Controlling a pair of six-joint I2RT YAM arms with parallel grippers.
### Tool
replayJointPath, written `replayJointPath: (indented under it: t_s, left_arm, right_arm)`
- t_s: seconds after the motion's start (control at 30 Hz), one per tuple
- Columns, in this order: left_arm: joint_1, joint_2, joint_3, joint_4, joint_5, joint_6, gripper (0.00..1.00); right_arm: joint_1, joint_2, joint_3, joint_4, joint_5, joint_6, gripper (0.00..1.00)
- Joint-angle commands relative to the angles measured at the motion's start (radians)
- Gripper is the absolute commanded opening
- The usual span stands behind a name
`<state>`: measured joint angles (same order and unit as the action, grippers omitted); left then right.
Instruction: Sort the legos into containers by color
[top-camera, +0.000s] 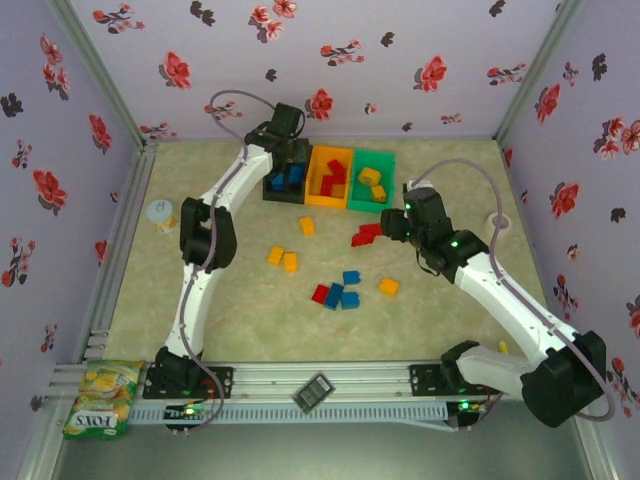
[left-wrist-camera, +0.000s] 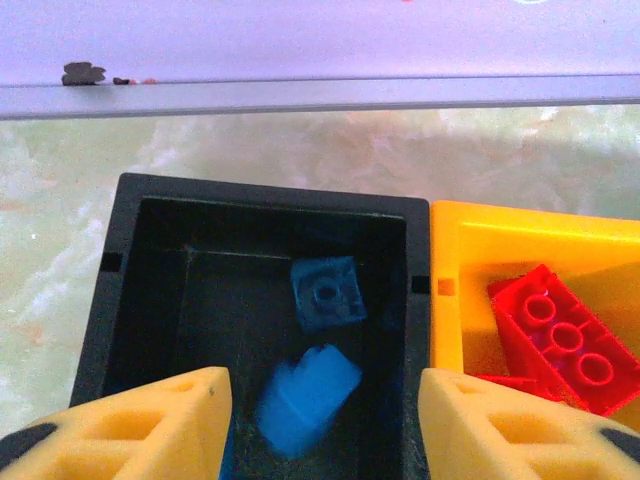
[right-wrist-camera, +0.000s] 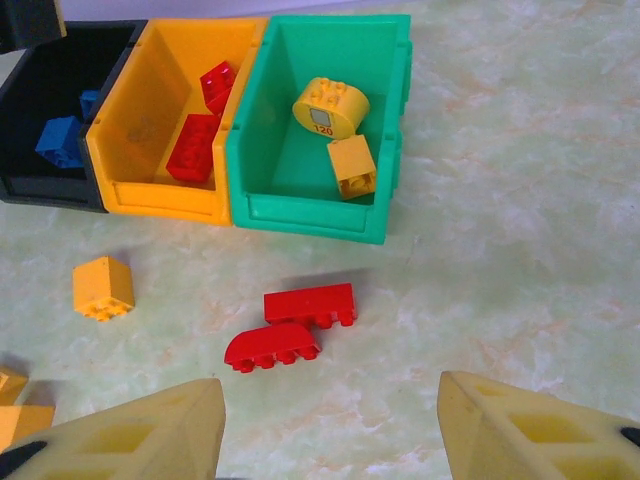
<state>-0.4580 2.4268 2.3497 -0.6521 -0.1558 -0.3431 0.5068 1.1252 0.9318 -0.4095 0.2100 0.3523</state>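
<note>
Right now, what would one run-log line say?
left gripper: open over black bin, blue bricks inside | right gripper: open above two loose red bricks | sorting: unfinished, bricks scattered on table

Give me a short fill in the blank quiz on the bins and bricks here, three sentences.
The round brick in the green bin is ____.
The oblong brick in the orange bin is ____.
The left gripper hangs above the ____ bin.
Missing words: yellow, red, black.
</note>
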Motion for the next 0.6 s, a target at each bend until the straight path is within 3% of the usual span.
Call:
replayJointPath:
  t_s: [0.0, 0.33, 0.57]
  left_arm:
    - [0.001, -0.029, 0.032, -0.028, 0.012, -0.021, 0.55]
    - [-0.002, -0.291, -0.274, 0.065, 0.055, -0.042, 0.58]
    - [-0.015, -0.507, -0.566, 0.128, 0.078, -0.063, 0.57]
  right_arm:
    - [0.009, -0.022, -0.013, 0.015, -0.001, 0.015, 0.59]
    - [0.017, 0.008, -0.009, 0.04, -0.005, 0.014, 0.6]
    - [0.07, 0.107, -0.024, 0.164, -0.041, 0.049, 0.6]
